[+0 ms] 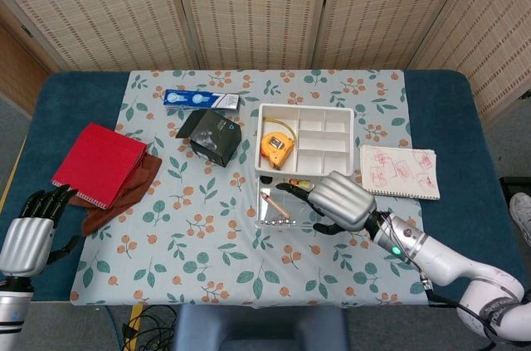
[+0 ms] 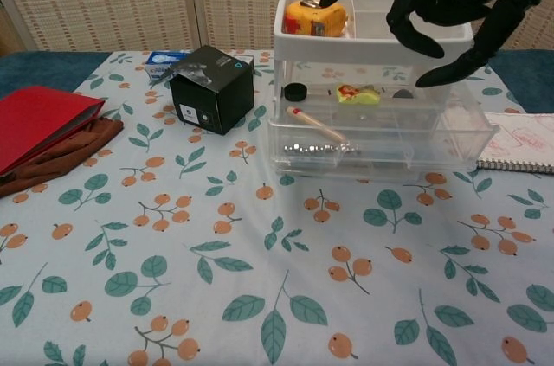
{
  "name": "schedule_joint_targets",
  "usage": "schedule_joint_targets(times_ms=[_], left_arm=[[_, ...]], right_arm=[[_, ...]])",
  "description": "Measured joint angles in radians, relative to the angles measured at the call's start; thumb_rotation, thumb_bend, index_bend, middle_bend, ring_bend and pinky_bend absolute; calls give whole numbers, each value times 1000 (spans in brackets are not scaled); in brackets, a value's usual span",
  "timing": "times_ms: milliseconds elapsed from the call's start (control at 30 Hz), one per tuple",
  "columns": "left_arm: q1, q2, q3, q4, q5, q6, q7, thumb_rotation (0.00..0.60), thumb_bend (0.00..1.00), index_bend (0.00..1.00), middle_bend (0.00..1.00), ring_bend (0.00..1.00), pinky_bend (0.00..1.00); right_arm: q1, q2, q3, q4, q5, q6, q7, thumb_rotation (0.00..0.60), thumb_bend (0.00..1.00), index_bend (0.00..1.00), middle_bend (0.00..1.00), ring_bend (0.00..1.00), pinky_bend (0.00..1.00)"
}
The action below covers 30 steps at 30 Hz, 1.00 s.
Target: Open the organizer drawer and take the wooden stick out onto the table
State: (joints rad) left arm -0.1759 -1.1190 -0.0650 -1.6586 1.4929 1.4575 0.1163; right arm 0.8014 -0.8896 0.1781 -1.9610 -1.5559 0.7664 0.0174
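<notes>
Woven screens fill the top of the head view, and below them a blue tabletop (image 1: 465,119) carries a floral cloth (image 1: 199,226). Just right of centre on the cloth stands the clear organizer (image 1: 304,152), its white top tray holding an orange tape measure (image 1: 277,146) in the left compartment. The lower drawer (image 2: 381,137) is pulled out toward the bottom of the frame, and the wooden stick (image 2: 317,125) lies slanted inside it at the left, with a short bead chain (image 2: 318,149) just in front of it. The right robot hand (image 1: 336,200) hangs over the open drawer, right of the stick, fingers spread and loosely curled, holding nothing; in the chest view it fills the upper right, in front of the top tray. The left robot hand (image 1: 29,231) sits at the lower left edge, fingers apart, empty. Left of the organizer are a black box (image 1: 215,138) and a blue packet (image 1: 200,99); at the left a red notebook (image 1: 98,163) lies on brown cloth (image 1: 124,192). A sketched notepad (image 1: 400,171) lies to the organizer's right
</notes>
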Motion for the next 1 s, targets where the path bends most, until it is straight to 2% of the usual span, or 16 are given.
schedule_joint_targets(times_ms=[267, 500, 1000], left_arm=[[8, 8, -4, -3, -5, 11, -7, 600, 246, 141, 132, 155, 114], [11, 13, -7, -6, -7, 15, -8, 600, 246, 141, 132, 155, 114], [12, 18, -8, -9, -11, 11, -3, 600, 246, 141, 132, 155, 113]], right_arm=[[90, -80, 7, 110, -40, -67, -121, 600, 253, 184, 765, 960, 1000], [151, -115, -10, 171, -138, -95, -202, 600, 254, 222, 804, 993, 1000], [245, -201, -84, 305, -275, -109, -233, 600, 294, 239, 824, 1000, 1000]])
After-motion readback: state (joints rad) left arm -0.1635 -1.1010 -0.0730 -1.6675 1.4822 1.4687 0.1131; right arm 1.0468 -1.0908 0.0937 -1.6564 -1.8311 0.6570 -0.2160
